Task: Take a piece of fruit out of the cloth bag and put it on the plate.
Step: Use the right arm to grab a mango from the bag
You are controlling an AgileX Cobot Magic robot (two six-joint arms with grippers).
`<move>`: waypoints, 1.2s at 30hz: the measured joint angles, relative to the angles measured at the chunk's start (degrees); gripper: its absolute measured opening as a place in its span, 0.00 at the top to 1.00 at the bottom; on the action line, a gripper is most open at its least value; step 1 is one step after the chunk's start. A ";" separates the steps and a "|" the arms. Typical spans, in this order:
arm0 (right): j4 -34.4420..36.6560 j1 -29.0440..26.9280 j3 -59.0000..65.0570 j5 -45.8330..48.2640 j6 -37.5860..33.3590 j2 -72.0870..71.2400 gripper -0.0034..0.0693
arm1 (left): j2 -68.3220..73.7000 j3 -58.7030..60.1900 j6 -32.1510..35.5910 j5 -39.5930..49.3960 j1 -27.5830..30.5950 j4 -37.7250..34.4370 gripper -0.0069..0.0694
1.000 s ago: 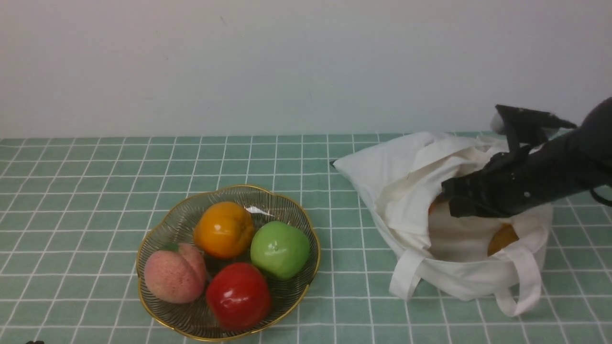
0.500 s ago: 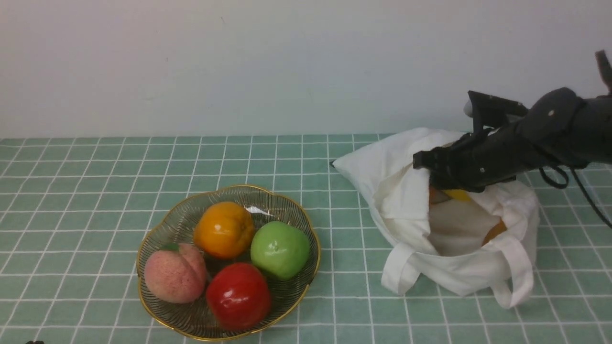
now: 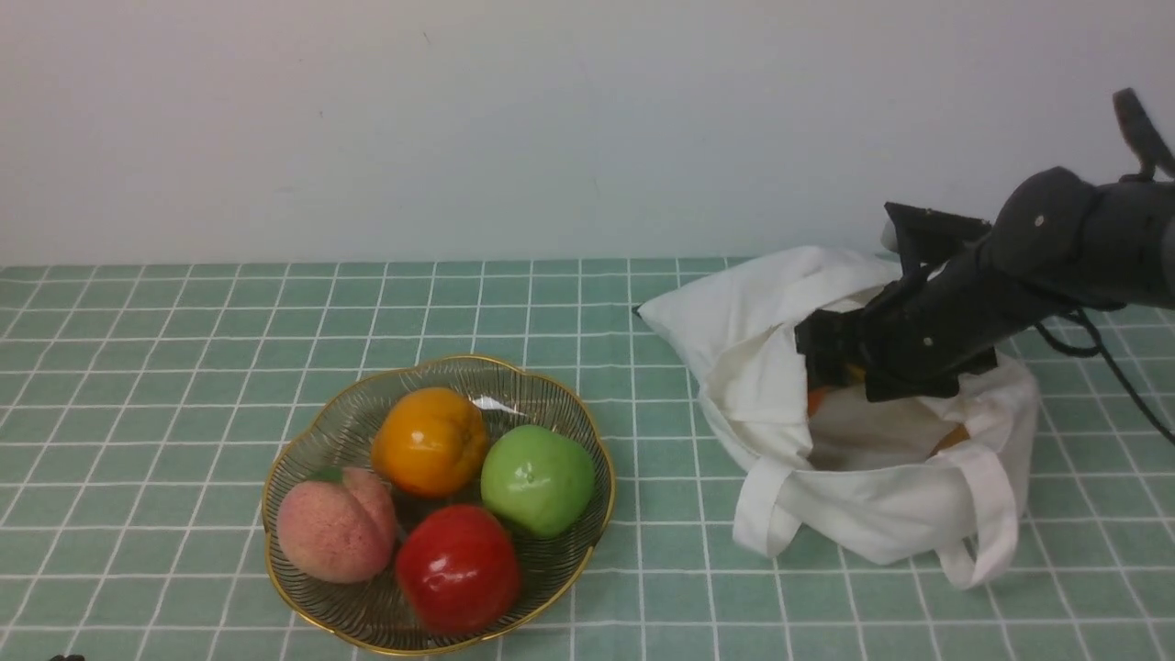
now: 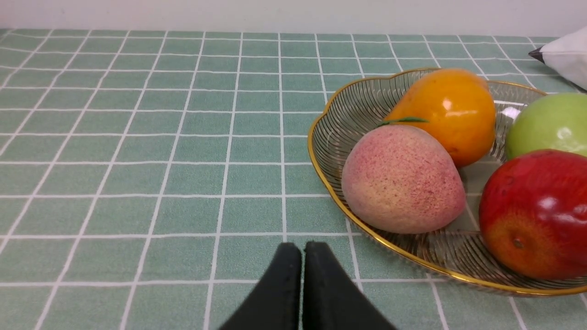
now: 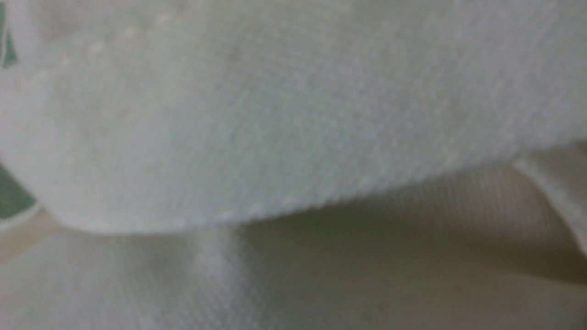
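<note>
— On the right side of the surface, what do you see?

— An off-white cloth bag lies slumped there, its mouth open towards us. Its two strap handles droop over the front edge. The robot's black right arm reaches in from the right. Its right end effector is tucked just under the bag's upper fold.

— Is it gripping anything?

— I cannot tell. The cloth hides the fingers, and that arm's own camera shows only blurred canvas. Just below the tip, a sliver of the piece of fruit shows orange-yellow inside the bag. Whether the two touch, I cannot say. A duller brownish fruit peeks out further right, also inside the bag.

— And the plate?

— The plate is clear ribbed glass with a wavy gold rim. It sits to the left of the bag, near it but not touching. It holds four fruits crowded together: an orange fruit, a green apple, a red apple and a pink peach.

— What about the other arm?

— The left end effector is near the plate's rim on the peach side. Its two black fingers are pressed together with nothing between them.
</note>
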 joint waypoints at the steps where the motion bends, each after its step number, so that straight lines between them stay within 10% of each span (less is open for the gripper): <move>1: -0.54 0.05 0.00 -0.24 1.14 0.00 0.17 | 0.00 0.00 0.00 0.00 0.00 0.00 0.92; 36: 17.06 0.20 -1.35 -8.38 -7.20 6.84 0.25 | 0.00 0.00 0.00 0.00 0.00 0.00 0.92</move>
